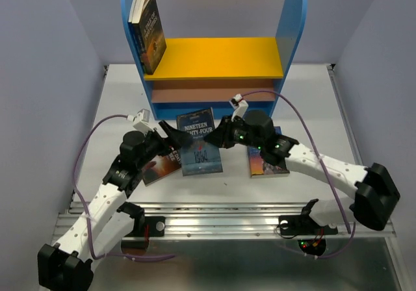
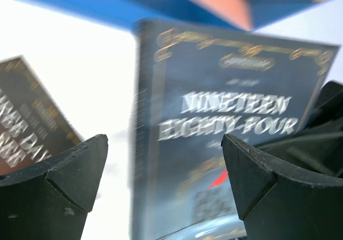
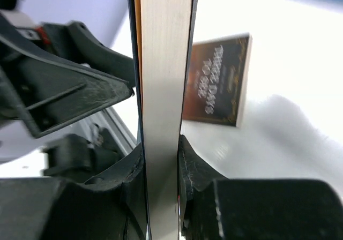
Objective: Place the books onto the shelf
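The right end effector point(image 3: 161, 159) clamps the blue-grey book point(image 1: 198, 145) by its edge, upright in front of the shelf point(image 1: 214, 57). The left end effector point(image 1: 170, 134) gapes wide open beside its cover.

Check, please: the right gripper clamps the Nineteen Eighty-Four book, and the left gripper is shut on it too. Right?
No: the left gripper is open, as the left wrist view shows. The right gripper does clamp the book.
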Controlling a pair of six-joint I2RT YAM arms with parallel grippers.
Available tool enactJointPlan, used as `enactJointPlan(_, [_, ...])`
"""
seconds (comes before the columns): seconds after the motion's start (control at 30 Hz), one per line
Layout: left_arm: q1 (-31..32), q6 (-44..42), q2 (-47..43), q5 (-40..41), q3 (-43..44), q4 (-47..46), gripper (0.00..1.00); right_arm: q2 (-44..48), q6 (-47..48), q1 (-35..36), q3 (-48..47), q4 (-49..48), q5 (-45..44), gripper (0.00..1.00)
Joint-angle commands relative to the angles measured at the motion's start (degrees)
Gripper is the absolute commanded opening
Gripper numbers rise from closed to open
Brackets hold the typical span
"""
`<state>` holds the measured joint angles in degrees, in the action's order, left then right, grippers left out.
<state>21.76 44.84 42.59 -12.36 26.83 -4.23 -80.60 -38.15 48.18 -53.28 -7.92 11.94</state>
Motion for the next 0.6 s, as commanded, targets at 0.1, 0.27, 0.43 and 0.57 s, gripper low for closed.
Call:
enactJointPlan(0.1, [0.1,-6.5,-5.9,-12.7,4.6,-8.0,0.99,18.6,3.6,-5.5,0.2,-2.1,0.3,0.01])
enactJointPlan(0.27, [0.2,-6.3,-5.2,-24.8,5.0,-17.7,0.99,26.1,5.1,-6.7,-1.8,-0.1,7.5,0.01])
enactJointPlan(0.43, [0.2,-3.2,-1.8,-33.6,6.0,-26.8,0.99,29.6,5.2,-6.7,-4.3,2.4,11.7,0.01])
enactJointPlan(0.57, [0.2,-1.9,-2.1,-35.7,5.0,-32.1,0.99,29.7,5.8,-6.7,-4.7,3.6,11.8,0.01])
